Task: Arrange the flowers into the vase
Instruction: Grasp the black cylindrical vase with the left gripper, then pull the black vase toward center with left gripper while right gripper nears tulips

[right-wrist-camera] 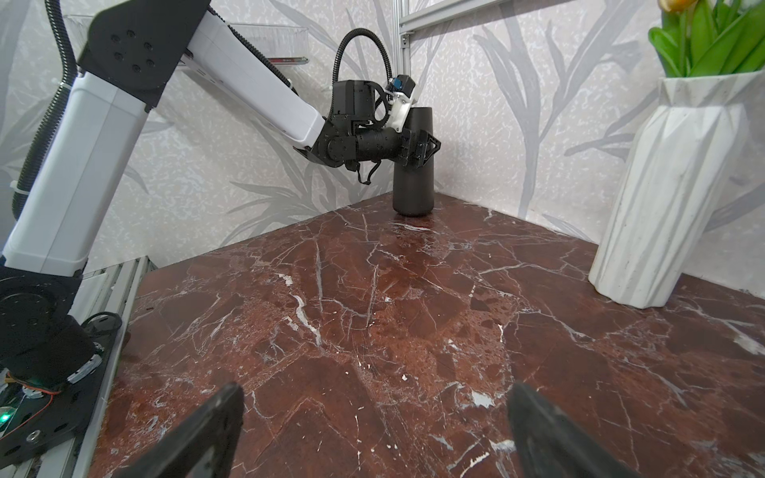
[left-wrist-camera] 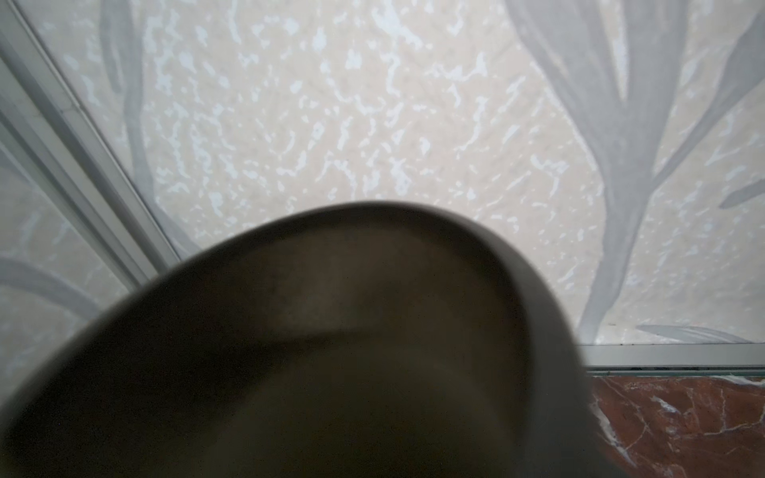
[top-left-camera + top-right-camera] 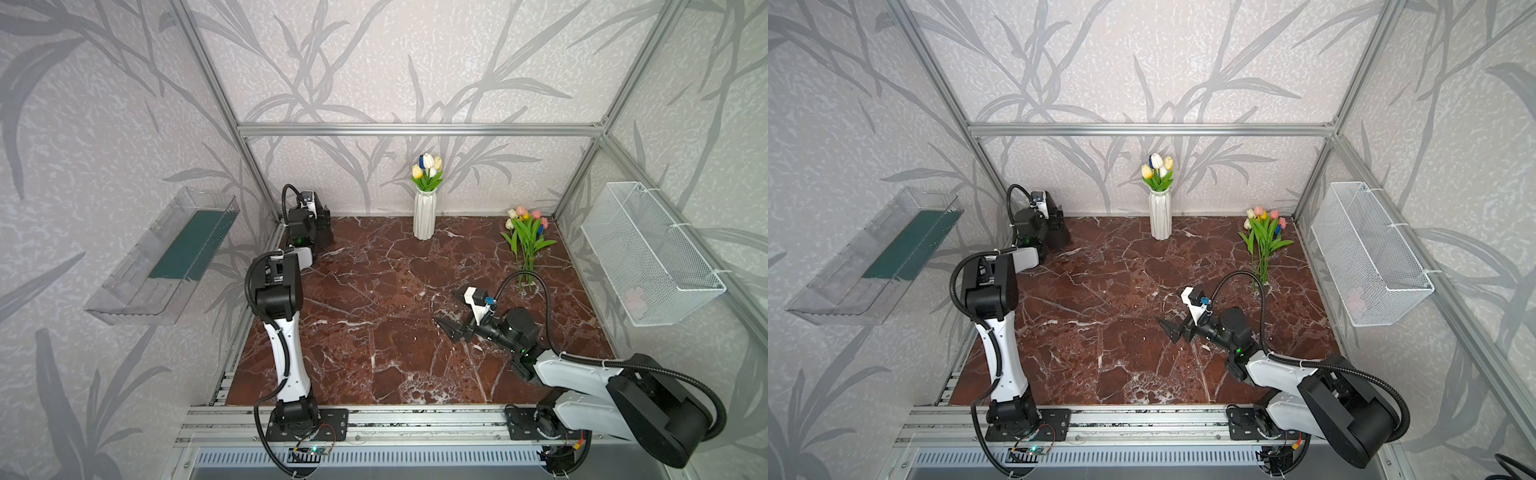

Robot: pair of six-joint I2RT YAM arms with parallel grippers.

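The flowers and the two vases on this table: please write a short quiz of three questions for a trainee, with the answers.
1. True or false: the white ribbed vase already holds tulips.
2. Which gripper is at the black vase?
3. Where is the loose tulip bunch? A: lying on the marble table, near its right rear corner. B: in the white ribbed vase. C: in the black vase.
Key: 1 true; 2 the left gripper; 3 A.

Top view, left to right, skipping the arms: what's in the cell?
Clear wall bin → dark vase → white vase with tulips → loose tulip bunch → white wire basket.
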